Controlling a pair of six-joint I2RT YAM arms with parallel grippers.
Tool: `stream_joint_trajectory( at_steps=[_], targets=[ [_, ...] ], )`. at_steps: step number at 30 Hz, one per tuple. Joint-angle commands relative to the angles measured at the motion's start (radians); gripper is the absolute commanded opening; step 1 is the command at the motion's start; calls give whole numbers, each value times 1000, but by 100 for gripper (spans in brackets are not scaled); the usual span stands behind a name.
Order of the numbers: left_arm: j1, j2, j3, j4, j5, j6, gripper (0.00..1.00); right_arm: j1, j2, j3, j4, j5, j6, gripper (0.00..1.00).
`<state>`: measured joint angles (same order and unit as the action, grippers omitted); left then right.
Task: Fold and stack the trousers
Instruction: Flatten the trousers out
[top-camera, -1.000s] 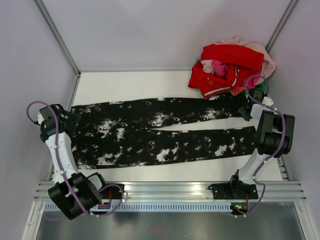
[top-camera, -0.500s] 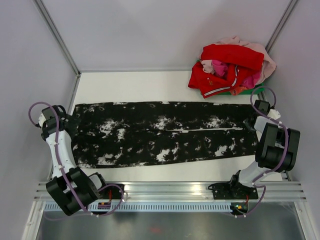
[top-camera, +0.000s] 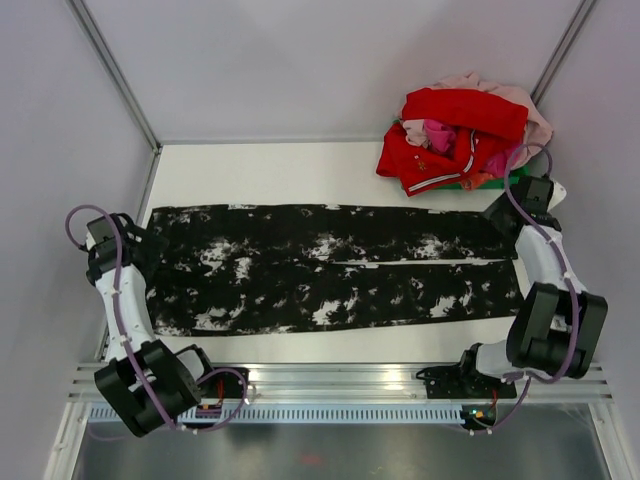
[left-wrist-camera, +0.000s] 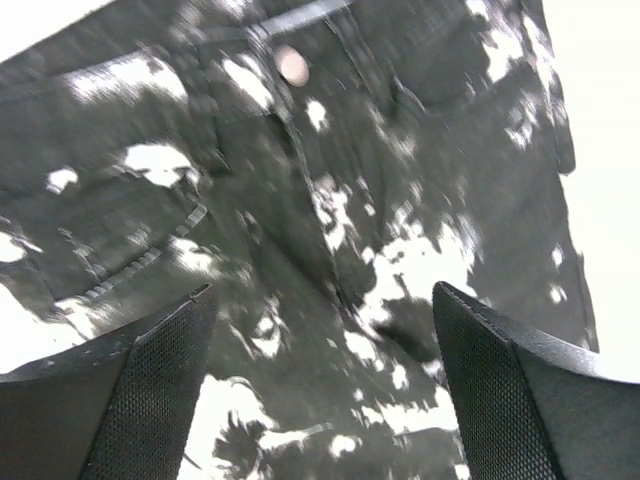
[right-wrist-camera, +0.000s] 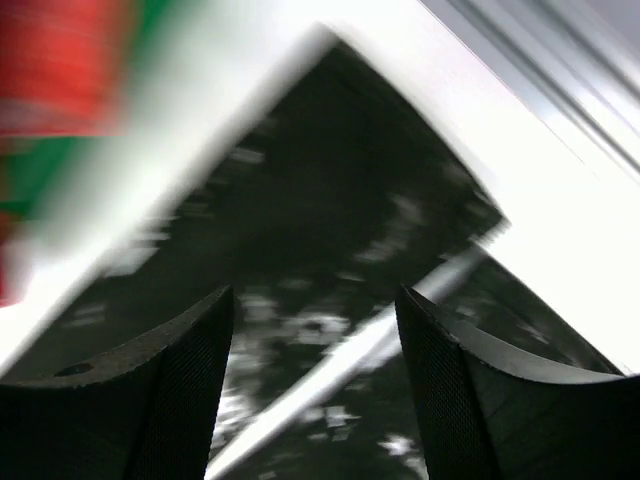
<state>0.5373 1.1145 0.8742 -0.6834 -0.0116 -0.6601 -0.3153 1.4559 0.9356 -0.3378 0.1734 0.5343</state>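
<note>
Beneath the left gripper (left-wrist-camera: 322, 295), the trousers (top-camera: 300, 285) lie flat.

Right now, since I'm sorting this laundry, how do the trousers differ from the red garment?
The trousers are black with white blotches; the red garment is red with white trim. The trousers lie spread flat, legs side by side across the table; the red garment is crumpled on a heap with pink clothes in the far right corner. Both are cloth.

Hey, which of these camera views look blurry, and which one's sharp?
Top external view: sharp, evenly lit, black white-splattered fabric trousers crisp. Left wrist view: mild blur, table blown out white. Right wrist view: heavy smear, red fabric garment just a streak.
</note>
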Motion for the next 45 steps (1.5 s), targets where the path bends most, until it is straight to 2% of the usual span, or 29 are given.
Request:
stream_joint_trajectory(
  at_steps=[1, 3, 4, 6, 7, 8, 9, 10, 11, 12, 14, 15, 18, 20, 22, 26, 33, 36, 40, 45],
  targets=[
    [-60, -83, -56, 39, 110, 2, 87, 89, -120, 101, -29, -78, -56, 72],
    [-143, -105, -81, 56, 108, -50, 82, 145, -169, 82, -29, -106, -46, 71],
    [-252, -111, -98, 64, 92, -65, 71, 177, -186, 45, -29, -130, -28, 69],
    [-383, -120, -104, 61, 14, -120, 59, 260, -247, -10, -23, -166, -5, 62],
    [-495, -119, -109, 61, -22, -134, 47, 289, -267, -70, -26, -170, 25, 60],
    [-541, -111, -110, 55, -42, -150, 38, 351, -290, -98, -29, -169, 38, 58],
    [-591, -108, -113, 44, -80, -173, 26, 376, -333, -127, -44, -169, 49, 52],
    [-647, -102, -122, 42, -90, -180, 12, 399, -351, -177, -58, -170, 65, 49],
    [-672, -96, -127, 42, -90, -188, 4, 438, -368, -199, -82, -169, 85, 49],
    [-697, -87, -135, 65, -67, -193, 2, 456, -394, -219, -101, -169, 90, 43],
    [-819, -70, -142, 87, -73, -203, 2, 518, -408, -268, -134, -202, 105, 36],
    [-932, -30, -135, 97, -124, -225, 2, 538, -408, -285, -141, -206, 107, 31],
    [-1119, 110, -103, 99, -209, -271, 2, 601, -394, -331, -161, -203, 116, 22],
    [-1186, 186, -87, 96, -250, -306, 2, 610, -384, -340, -173, -198, 121, 19],
    [-1269, 275, -90, 133, -272, -351, 2, 610, -378, -376, -167, -126, 127, 18],
    [-1359, 404, -106, 229, -257, -392, 2, 610, -319, -386, -243, 55, 187, 0],
    [-1510, 559, -58, 268, -248, -386, 2, 607, -278, -399, -253, 141, 308, 0],
    [-1566, 545, -53, 272, -252, -362, 2, 605, -209, -426, -270, 162, 403, 0],
    [-1602, 512, -61, 301, -229, -326, 2, 573, -206, -422, -311, 224, 461, 0],
    [-1606, 458, -44, 201, -260, -348, 2, 542, -232, -387, -319, 178, 390, 0]
  ],
)
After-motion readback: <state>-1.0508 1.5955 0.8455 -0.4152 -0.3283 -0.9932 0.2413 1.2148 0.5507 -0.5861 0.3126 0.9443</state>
